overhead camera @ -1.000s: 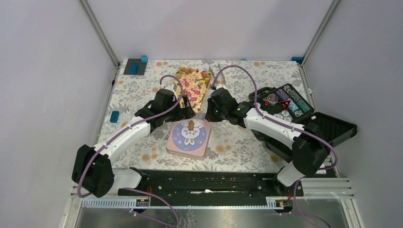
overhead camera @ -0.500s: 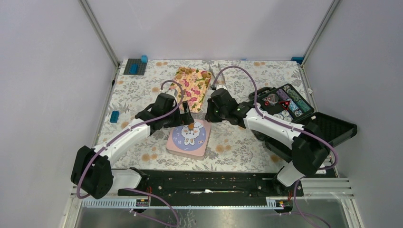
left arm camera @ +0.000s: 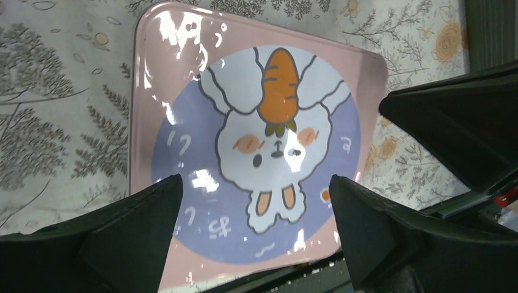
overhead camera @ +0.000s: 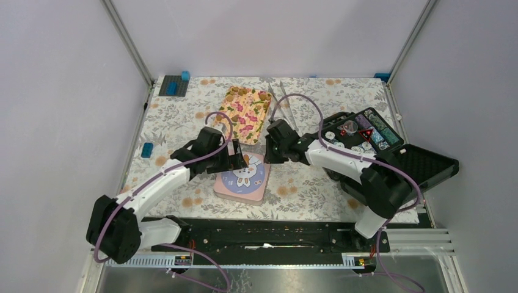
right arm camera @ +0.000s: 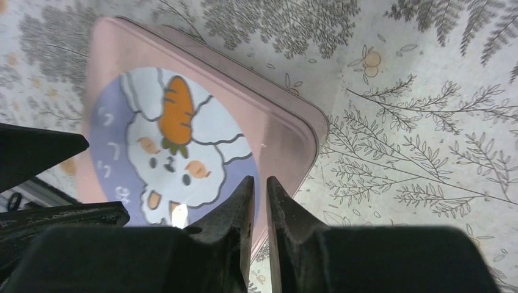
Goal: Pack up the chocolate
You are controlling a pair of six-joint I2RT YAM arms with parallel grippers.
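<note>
The chocolate [overhead camera: 242, 92] lies as a cluster of small golden-brown lumps along the far end of the flower-printed tray [overhead camera: 247, 120], which sits on the bench [overhead camera: 305, 183] far of centre. No lump is in either hand. Just near of the tray is the pink tin [overhead camera: 242, 178], and its lid [left arm camera: 183, 152], printed with a rabbit and a carrot, is on, so nothing inside shows. The left hand [left arm camera: 253, 181] hangs over the tin's far-left part with its fingers spread wide and nothing between them. The right hand [right arm camera: 259, 183] is at the tin's far-right corner with its fingers drawn almost together, leaving a thin slit and holding nothing. Whether either hand touches the tin cannot be told. To the right stands an open black case [overhead camera: 365, 133] of small round pieces, which has no part in this job. Packing looks barely begun, and the lid probably has to come off first, perhaps with one hand steadying the tin. The lumps should be light and firm but easily marked, likely smooth enough to skid out of a hard pinch, and they crowd one another. A sensible hold is one lump at a time, from above and across its sides, squeezed gently. A lump at the edge of the cluster gives the fingers room to come down.
</note>
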